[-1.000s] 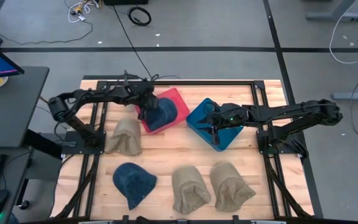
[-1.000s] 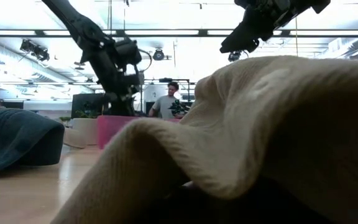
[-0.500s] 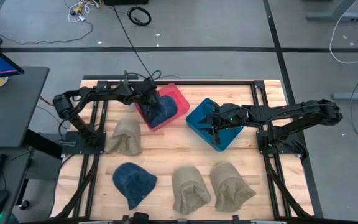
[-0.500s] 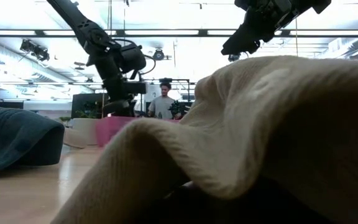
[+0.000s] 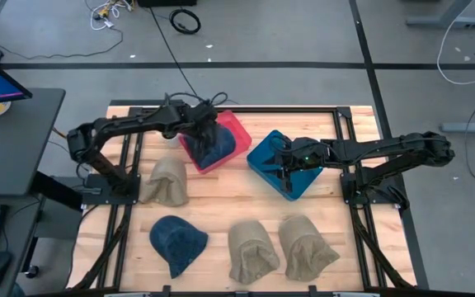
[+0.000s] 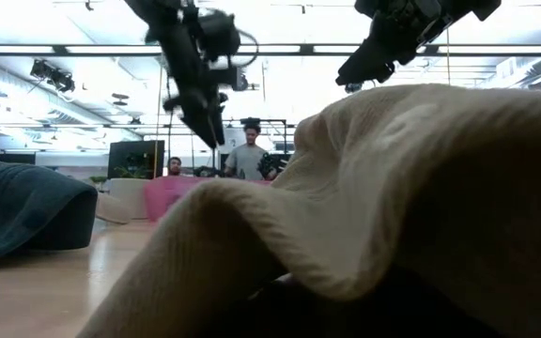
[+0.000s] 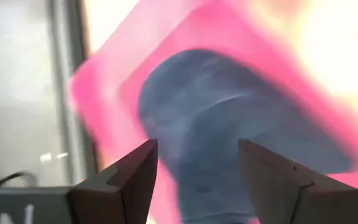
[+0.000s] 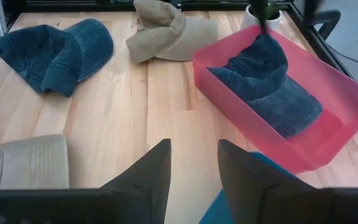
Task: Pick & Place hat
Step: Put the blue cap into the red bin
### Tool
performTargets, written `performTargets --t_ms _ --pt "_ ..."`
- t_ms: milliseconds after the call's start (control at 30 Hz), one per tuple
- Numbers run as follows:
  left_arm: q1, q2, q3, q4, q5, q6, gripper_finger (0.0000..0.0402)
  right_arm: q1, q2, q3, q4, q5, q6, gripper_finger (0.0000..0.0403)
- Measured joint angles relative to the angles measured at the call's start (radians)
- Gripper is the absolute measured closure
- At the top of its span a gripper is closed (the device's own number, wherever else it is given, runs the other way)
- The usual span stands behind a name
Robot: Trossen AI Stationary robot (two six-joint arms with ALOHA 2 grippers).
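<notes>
A dark blue hat (image 5: 218, 147) lies inside the pink bin (image 5: 239, 129) at the table's far middle. My left gripper (image 7: 197, 155) hangs open just above it, touching nothing; the low view shows this left gripper (image 6: 207, 113) raised clear of the pink bin (image 6: 169, 195). My right gripper (image 8: 193, 163) stands open over the blue bin (image 5: 285, 169) with nothing between its fingers. On the table lie another dark blue hat (image 5: 177, 242) and three tan hats (image 5: 166, 180), (image 5: 251, 250), (image 5: 306, 245).
The two bins sit side by side at the far middle. The loose hats lie along the left and near parts of the table, with bare wood between them. A tan hat (image 6: 393, 216) fills the low view's foreground. People stand in the room beyond.
My left gripper has opened, let go of the dark blue hat and risen from inside the pink bin to well above it. The hat stays lying in the bin.
</notes>
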Motion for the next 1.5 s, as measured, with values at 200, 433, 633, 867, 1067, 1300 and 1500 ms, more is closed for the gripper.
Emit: performTargets --t_ms 200,433,633,867,1067,1300,1500 --pt "-0.15 -0.063 0.013 -0.112 0.296 -0.197 0.0198 0.0 0.0 0.0 -0.007 0.0 -0.001 0.0269" --pt "-0.423 -0.082 -0.028 -0.161 0.302 -0.486 0.0204 0.0 0.011 0.0 -0.005 0.0 -0.001 0.0269" --pt "-0.653 -0.077 -0.112 -0.083 0.15 -0.84 0.0204 0.0 0.08 0.0 0.001 0.0 -0.001 0.0269" --pt "-0.845 -0.077 -0.136 -0.091 0.103 -1.477 0.0204 0.0 0.162 0.0 0.031 0.0 0.034 0.0269" --pt "-0.993 -0.063 -0.136 -0.094 -0.01 -1.734 0.0204 0.0 0.199 0.0 0.087 0.0 0.046 0.0269" --pt "-1.128 -0.028 -0.136 -0.219 -0.098 -1.94 0.0204 0.0 0.203 0.0 0.129 0.0 0.052 0.0269" --pt "-1.206 0.026 -0.136 -0.215 -0.12 -2.081 0.0204 0.0 0.203 0.0 0.162 0.0 0.051 0.0269"
